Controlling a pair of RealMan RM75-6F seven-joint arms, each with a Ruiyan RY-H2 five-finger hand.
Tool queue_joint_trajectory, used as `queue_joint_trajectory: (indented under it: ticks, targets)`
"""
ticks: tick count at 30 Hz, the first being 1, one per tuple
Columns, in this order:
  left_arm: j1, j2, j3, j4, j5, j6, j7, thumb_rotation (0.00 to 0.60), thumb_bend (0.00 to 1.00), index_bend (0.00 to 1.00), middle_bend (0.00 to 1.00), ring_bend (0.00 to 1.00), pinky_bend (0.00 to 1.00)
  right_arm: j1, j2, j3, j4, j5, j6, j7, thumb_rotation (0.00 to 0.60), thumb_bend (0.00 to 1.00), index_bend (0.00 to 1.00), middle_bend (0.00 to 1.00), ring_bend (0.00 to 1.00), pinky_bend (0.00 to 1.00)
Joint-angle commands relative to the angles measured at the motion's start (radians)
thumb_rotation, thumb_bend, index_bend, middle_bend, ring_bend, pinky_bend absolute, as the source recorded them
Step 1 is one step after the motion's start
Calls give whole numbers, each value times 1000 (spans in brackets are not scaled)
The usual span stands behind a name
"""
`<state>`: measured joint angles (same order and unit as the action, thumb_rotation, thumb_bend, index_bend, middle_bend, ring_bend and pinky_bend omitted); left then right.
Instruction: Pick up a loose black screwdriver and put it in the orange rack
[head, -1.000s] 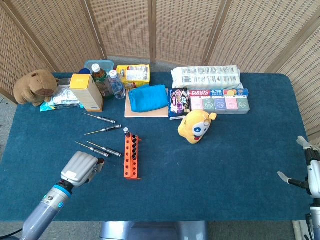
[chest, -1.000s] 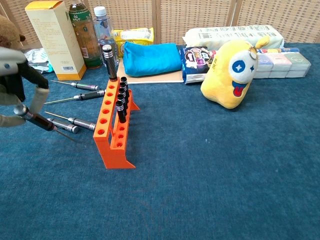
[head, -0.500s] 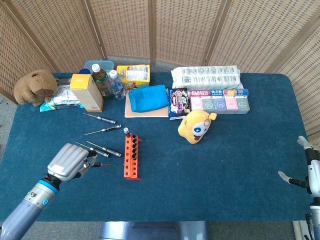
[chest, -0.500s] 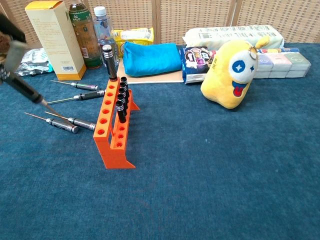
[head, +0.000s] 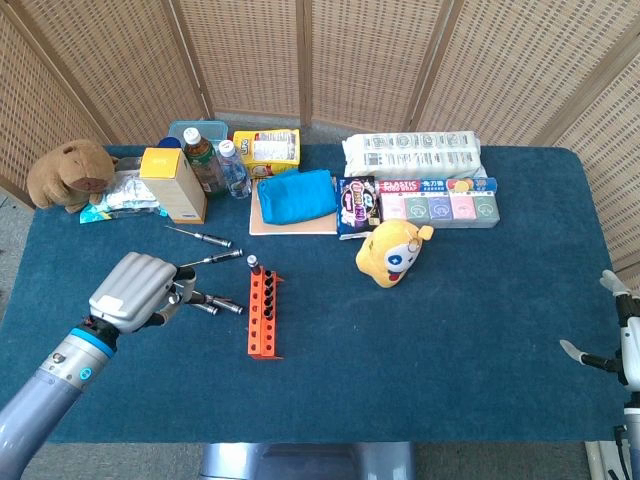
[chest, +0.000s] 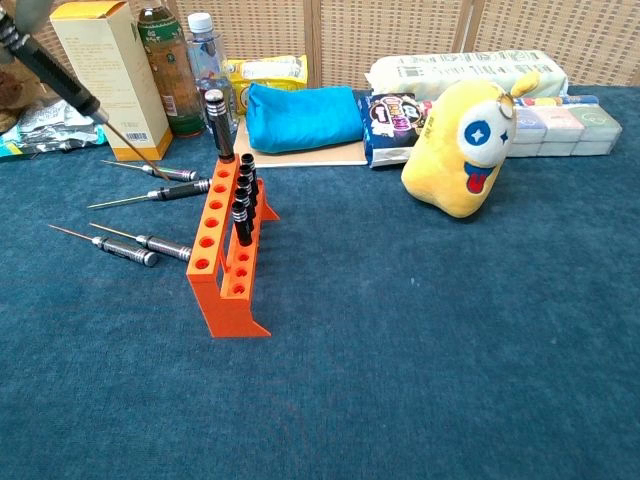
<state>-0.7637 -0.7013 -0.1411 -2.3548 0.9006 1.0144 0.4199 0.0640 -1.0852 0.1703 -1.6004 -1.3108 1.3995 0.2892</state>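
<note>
Blue worktop. Back row: brown plush, yellow box, two bottles, blue pouch on a board, snack bag, white pack. Yellow plush near centre. Crumpled wrapper beside the brown plush, possibly foil.

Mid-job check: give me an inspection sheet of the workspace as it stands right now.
Surface: blue cloth table.
Job's things: orange rack upright, some slots filled; one screwdriver lifted, tip down; four loose screwdrivers lie left of the rack.
Clutter: yellow plush, brown plush, bottles, carton, blue pouch, packets at the back.
Hands: left hand holds the lifted screwdriver; right hand at the table's edge, holding nothing.
Cables: nothing seen.
Surroundings: wicker screens.
</note>
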Motion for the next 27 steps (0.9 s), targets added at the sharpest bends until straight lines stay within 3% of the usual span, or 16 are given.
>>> queue_joint_trajectory:
  ticks: [1, 13, 27]
  targets:
    - [-63, 39, -37, -1, -102, -42, 15, 600, 337, 594, 1000, 1000, 986, 1, -1, 1, 2, 2, -2, 0, 600, 95, 12, 155, 128, 68]
    - [-175, 2, -65, 29, -265, -52, 73, 600, 336, 594, 1000, 1000, 986, 5, -8, 2, 8, 14, -13, -16, 600, 94, 12, 155, 128, 69]
    - [-285, -102, -51, 66, -403, 2, 170, 600, 336, 594, 1000, 1000, 986, 8, -10, 15, 26, 42, -27, -11, 600, 96, 12, 155, 128, 68]
